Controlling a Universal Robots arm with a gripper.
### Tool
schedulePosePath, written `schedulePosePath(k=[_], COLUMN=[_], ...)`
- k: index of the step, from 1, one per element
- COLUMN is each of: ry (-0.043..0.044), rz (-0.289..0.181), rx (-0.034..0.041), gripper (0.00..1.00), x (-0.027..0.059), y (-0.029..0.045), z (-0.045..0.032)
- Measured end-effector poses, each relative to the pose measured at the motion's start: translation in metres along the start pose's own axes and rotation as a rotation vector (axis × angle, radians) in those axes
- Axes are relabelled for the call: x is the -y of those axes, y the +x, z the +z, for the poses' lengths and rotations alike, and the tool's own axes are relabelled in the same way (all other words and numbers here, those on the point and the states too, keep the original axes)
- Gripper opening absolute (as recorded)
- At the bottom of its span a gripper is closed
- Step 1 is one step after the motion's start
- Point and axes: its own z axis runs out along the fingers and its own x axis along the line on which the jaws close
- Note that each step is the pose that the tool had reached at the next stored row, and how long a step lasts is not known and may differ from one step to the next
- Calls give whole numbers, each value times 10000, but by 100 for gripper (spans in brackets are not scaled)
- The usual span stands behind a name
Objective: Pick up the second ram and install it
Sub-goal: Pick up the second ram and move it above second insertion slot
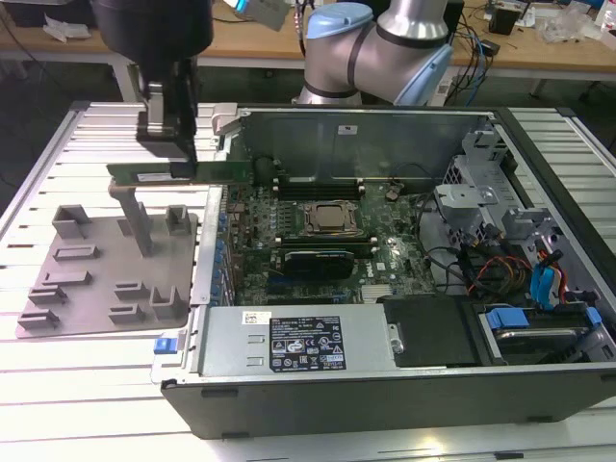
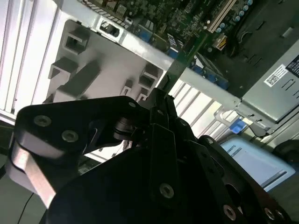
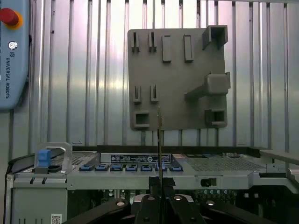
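Above the fixture plate (image 1: 58, 298), at its edge nearest the case (image 1: 404, 409), the gripper (image 1: 180, 159) clamps the second ram (image 1: 219, 171) — carry step, seemingly; seating calls for squaring it over a free motherboard (image 1: 385, 258) slot.

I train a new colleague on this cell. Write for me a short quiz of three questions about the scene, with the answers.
1. Fill in: in the exterior view, the grey holder plate lies on the computer case's ____ side.
2. True or false: the gripper is shut on the second ram.
3. Where is the ram? A) seated in a motherboard slot B) held in the air C) lying on the plate
Key: 1 left; 2 true; 3 B.
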Motion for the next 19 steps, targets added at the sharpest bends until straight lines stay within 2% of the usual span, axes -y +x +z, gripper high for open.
schedulePosePath(k=[1, 4, 10, 15, 17, 19], ry=[-1, -2, -11, -15, -17, -21], rz=[1, 0, 1, 1, 1, 2], rx=[0, -2, -4, -5, -5, -5], gripper=[11, 11, 11, 11, 11, 11], x=[65, 176, 541, 751, 800, 901], y=[1, 2, 7, 10, 10, 7], z=[-3, -7, -24, -34, -36, -41])
